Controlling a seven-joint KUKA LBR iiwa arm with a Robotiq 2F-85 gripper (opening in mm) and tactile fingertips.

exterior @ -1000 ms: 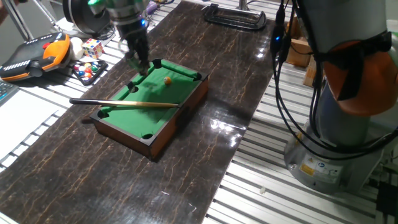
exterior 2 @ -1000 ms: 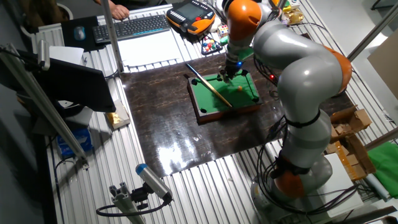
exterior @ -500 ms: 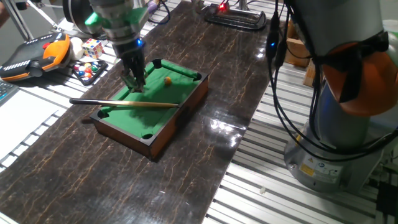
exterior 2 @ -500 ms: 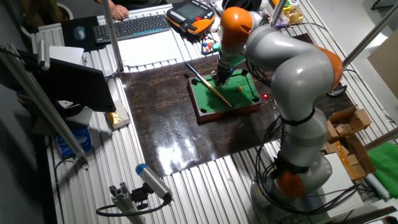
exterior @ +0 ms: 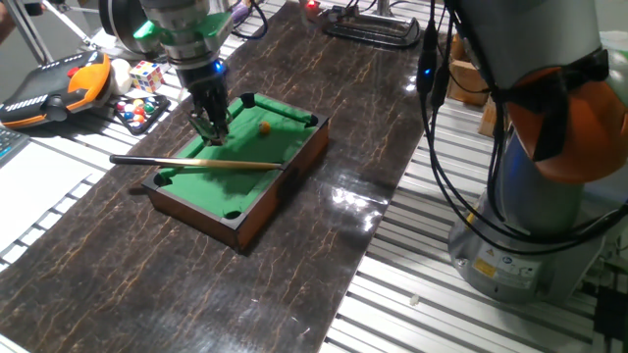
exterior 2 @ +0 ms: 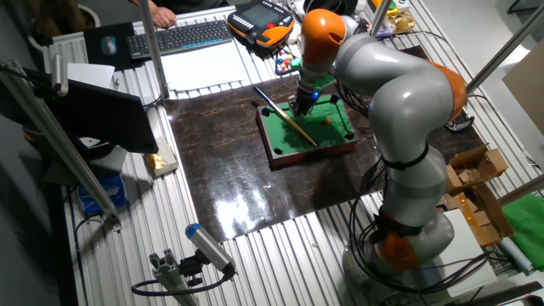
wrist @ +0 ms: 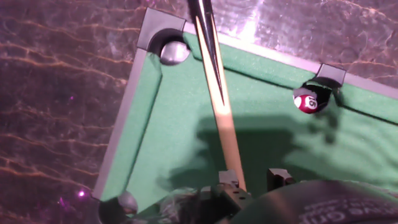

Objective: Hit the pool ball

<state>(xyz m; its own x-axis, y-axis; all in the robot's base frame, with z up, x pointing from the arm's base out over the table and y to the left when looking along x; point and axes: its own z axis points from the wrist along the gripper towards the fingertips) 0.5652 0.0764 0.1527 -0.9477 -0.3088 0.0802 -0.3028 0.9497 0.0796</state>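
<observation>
The pool ball [exterior: 264,126] is a tiny yellow-orange ball on the green felt of the mini pool table [exterior: 294,157], near its far end; it also shows in the other fixed view [exterior 2: 328,120]. It is out of the hand view. A wooden cue [exterior: 206,164] lies across the table [exterior 2: 289,121]. My gripper [exterior: 211,134] hangs low over the felt, left of the ball and just behind the cue. In the hand view the cue [wrist: 217,93] runs down to my left finger; the jaws stand apart above it without pressing on it.
A maroon ball [wrist: 308,101] sits at a side pocket and a grey one [wrist: 175,53] in a corner pocket. A tray of multicoloured balls [exterior: 137,111], a puzzle cube [exterior: 147,75] and an orange pendant [exterior: 61,83] lie left of the mat. A black clamp [exterior: 371,25] lies far back.
My gripper moved from the table's far left corner toward the cue and lower over the felt, then held still. Ball and cue have not moved.
</observation>
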